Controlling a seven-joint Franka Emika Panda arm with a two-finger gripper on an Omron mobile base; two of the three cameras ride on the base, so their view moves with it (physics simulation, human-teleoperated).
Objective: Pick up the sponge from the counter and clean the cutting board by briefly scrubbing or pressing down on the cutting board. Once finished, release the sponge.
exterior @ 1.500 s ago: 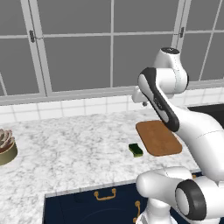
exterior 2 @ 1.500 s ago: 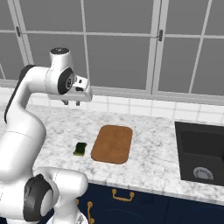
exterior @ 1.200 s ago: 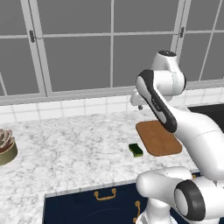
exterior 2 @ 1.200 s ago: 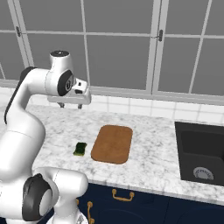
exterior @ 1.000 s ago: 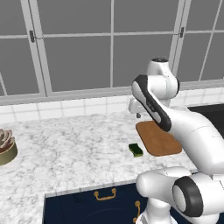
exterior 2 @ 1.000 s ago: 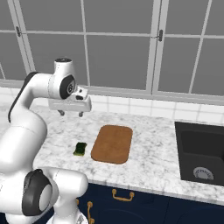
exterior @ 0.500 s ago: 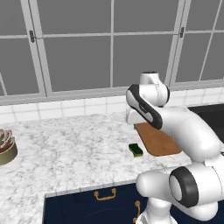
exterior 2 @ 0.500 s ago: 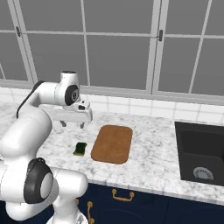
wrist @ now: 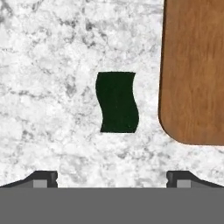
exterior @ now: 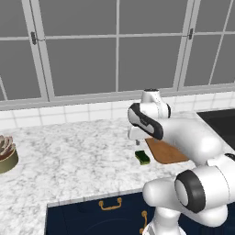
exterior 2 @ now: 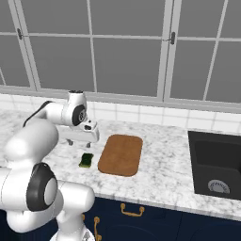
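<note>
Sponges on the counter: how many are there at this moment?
1. The sponge lies on the counter beside the cutting board, apart from it, below the open gripper.

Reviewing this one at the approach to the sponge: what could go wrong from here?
1. The sponge is small and lies close to the cutting board; a descent drifting that way could land a fingertip on the board's edge.
2. The open end effector sits above the counter, the sponge ahead of its fingertips rather than between them; closing now would probably miss.
</note>
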